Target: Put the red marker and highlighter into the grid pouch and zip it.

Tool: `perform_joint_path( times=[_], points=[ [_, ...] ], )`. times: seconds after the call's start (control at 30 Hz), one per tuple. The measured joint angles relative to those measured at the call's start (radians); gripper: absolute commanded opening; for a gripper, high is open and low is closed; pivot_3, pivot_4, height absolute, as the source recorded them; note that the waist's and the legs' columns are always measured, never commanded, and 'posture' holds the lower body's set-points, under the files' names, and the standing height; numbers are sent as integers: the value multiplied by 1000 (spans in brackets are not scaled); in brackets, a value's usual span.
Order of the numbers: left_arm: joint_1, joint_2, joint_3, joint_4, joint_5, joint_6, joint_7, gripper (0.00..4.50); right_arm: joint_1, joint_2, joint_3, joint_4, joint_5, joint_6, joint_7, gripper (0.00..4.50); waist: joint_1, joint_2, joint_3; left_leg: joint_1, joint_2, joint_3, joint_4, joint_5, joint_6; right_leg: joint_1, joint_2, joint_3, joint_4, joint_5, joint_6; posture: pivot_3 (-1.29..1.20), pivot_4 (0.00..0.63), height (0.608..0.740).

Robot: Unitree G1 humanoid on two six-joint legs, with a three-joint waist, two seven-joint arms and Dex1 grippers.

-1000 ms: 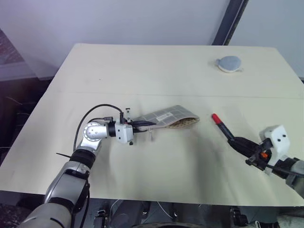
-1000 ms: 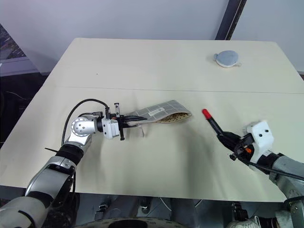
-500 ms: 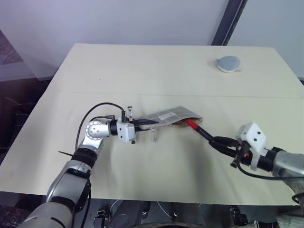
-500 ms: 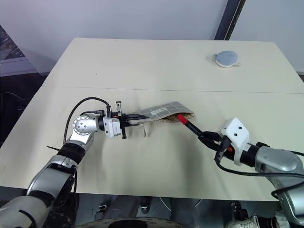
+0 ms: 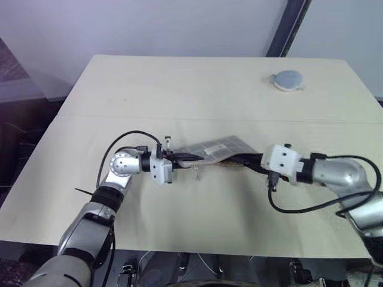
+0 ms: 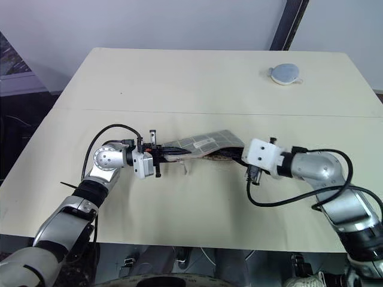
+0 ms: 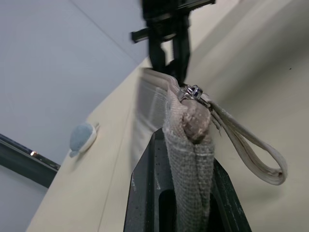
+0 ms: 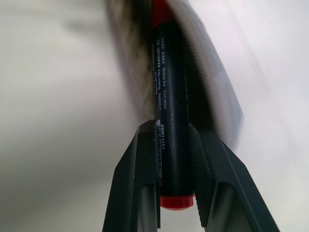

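Observation:
The grid pouch (image 5: 219, 146) is held a little above the table between my two grippers. My left gripper (image 5: 182, 158) is shut on the pouch's left end, beside the zip pull (image 7: 193, 92) and its strap loop (image 7: 252, 151). My right gripper (image 5: 250, 160) is shut on the red marker (image 8: 168, 111) and points into the pouch's open right end. The marker's dark barrel runs into the pouch mouth, its front end is hidden inside, and its red rear end shows between the fingers. The highlighter is out of view.
A small round grey-blue disc (image 5: 288, 79) lies near the far right corner of the pale table (image 5: 179, 89). Both arms reach in across the table's front edge.
My right gripper has swung left and forward with the marker, rolling its wrist, and the red cap has gone into the pouch mouth. The left gripper has kept its hold.

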Motion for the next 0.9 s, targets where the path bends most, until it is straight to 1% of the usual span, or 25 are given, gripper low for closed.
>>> perform_joint_path(
  times=[0.2,0.3,0.37,0.4,0.43,0.5,0.53,0.57,0.7,0.8,0.87,0.9],
  points=[
    [-5,-8,-2,1,-4,-8,-1,0,-84,54,118,64,-161,-199,1,333,0,0,0,0,-1,0,1,1,-2,0,0,0,0,0,0,0,150,740],
    [-5,-8,-7,1,-4,-8,-3,0,-91,65,129,79,-191,-229,-2,333,1,0,0,0,-1,0,1,2,-4,0,0,0,0,0,0,0,150,740],
    [-5,-8,-6,1,-8,-7,-3,0,-92,78,124,78,-155,-184,15,1354,0,0,0,0,-1,0,1,1,-1,0,0,0,0,1,-1,0,150,740],
    [-5,-7,-6,1,-9,-5,-3,0,-91,89,117,74,-126,-157,23,1733,-1,0,0,0,-1,0,1,0,0,-1,0,1,0,1,-1,0,150,740],
    [-5,-8,-7,1,-9,-5,-3,0,-90,98,107,65,-106,-138,23,2238,-1,0,0,0,-1,0,1,0,0,-1,0,1,0,1,-1,0,150,740],
    [-4,-8,-7,2,-9,-4,-3,0,-72,113,59,22,-52,-73,13,3258,2,0,0,0,-1,0,1,0,0,-1,1,1,1,1,-1,0,150,740],
    [-3,-8,-6,3,-9,-3,-1,0,-46,120,12,-19,-1,-16,4,3830,3,0,0,-1,-1,-1,1,0,0,-1,1,1,1,1,-1,0,150,740],
    [-2,-7,-6,5,-8,0,1,0,-24,122,-21,-49,42,34,1,4289,4,0,0,-1,-1,-1,1,0,0,-1,1,1,1,1,-1,0,150,740],
    [6,-3,-6,8,-3,4,9,0,86,138,-189,-202,287,290,-37,4289,2,0,0,-2,-1,-1,0,-1,1,-1,1,1,1,1,-1,0,150,740],
    [8,-11,-6,13,18,5,30,0,119,176,-321,-302,498,457,-117,4289,1,0,0,-1,0,-1,0,-1,1,-1,1,1,1,1,-1,0,150,740],
    [5,-21,-6,41,61,2,60,0,154,179,-381,-342,620,560,-178,4289,1,0,0,-1,0,-1,0,0,1,-1,1,1,1,1,-2,0,150,740],
    [4,-26,-6,52,79,1,76,0,172,179,-394,-350,656,599,-202,4289,2,0,0,-1,0,-1,1,0,1,-1,1,1,1,1,-2,0,150,740]
  ],
)
